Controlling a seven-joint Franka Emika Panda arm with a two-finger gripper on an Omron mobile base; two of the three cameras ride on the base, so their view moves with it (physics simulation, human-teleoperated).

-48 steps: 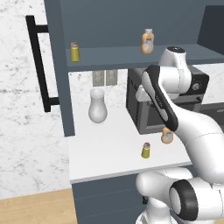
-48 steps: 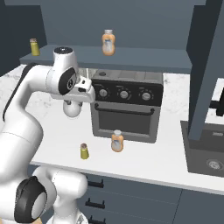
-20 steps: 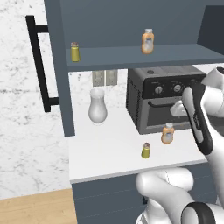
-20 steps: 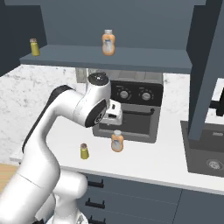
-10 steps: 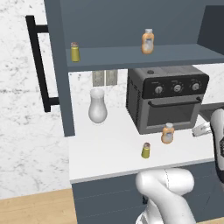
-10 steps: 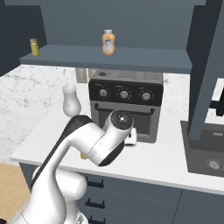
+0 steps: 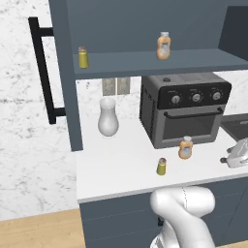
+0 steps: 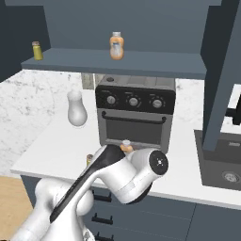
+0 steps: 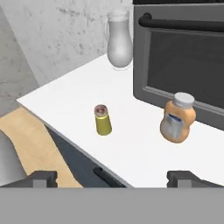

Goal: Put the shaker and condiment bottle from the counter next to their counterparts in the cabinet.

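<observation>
On the white counter the yellow-green shaker stands upright, left of the orange condiment bottle. My gripper is open and empty. It hangs off the counter's front edge and looks back at both, apart from them. From the left base the shaker and condiment bottle stand before the oven. The counterparts, a shaker and a bottle, sit on the shelf of the cabinet. In the right base view my arm hides most of the counter shaker; the bottle's cap peeks out.
A black toaster oven stands behind the bottle, and a white vase to its left. The cabinet door with a black bar handle stands open at the left. A dark sink lies right of the oven.
My arm has swung down and right, from in front of the oven to beyond the counter's front right edge. The gripper stays open. The bottles and shakers have not moved.
</observation>
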